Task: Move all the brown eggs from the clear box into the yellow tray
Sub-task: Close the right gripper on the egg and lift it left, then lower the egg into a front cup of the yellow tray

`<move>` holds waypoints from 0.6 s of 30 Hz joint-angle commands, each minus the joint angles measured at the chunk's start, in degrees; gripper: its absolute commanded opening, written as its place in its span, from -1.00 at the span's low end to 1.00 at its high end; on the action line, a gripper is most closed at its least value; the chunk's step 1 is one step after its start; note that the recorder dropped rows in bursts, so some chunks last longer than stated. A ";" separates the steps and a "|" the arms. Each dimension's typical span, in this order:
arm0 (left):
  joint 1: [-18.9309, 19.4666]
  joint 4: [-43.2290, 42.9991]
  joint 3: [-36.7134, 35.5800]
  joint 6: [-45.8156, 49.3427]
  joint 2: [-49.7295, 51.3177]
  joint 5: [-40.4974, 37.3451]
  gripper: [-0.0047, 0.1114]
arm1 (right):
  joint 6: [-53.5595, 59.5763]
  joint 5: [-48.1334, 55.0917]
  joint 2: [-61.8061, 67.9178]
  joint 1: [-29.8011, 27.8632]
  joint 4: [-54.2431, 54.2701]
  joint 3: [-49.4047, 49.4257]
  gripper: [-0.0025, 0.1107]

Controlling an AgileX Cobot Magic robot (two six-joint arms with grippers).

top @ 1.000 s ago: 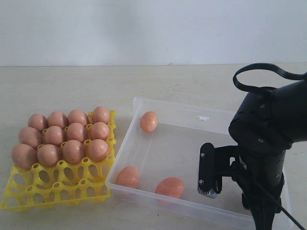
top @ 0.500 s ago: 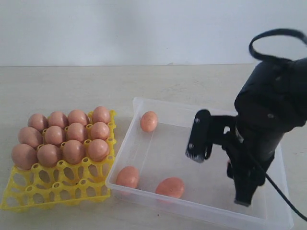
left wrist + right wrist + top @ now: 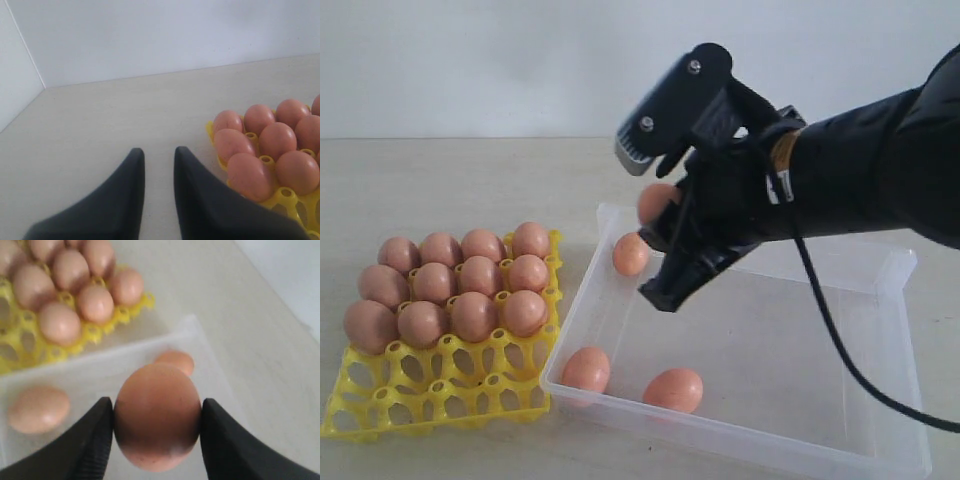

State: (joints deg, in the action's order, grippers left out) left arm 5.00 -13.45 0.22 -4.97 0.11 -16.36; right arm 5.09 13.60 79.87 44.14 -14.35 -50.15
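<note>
Egg (image 3: 156, 425) clamped across middle by right claw (image 3: 155, 405), aloft above box (image 3: 890, 265) far-left end, right of tray (image 3: 380, 425). Light, smooth, brittle: gentle squeeze on broad sides only. Three more eggs (image 3: 672, 389) in box; tray near rows vacant. Left claw (image 3: 156, 160) slightly apart, empty.

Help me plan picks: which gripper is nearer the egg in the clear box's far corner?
Right. The right gripper hovers just above the corner egg, gripping another egg; the left gripper is off beside the yellow tray.
</note>
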 commanded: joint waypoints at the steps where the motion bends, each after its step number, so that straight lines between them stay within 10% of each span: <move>1: 0.13 0.11 -0.22 -0.12 -0.11 0.12 -0.55 | -0.69 -11.28 1.74 3.71 4.19 -0.28 -0.96; 18: 0.13 0.11 -0.22 -0.12 -0.11 0.12 -0.55 | -8.49 -42.10 20.30 13.70 6.96 -1.96 -0.96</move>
State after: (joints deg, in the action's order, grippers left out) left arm 5.00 -13.45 0.22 -4.97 0.11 -16.36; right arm -2.19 -26.04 97.81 56.98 -6.92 -50.73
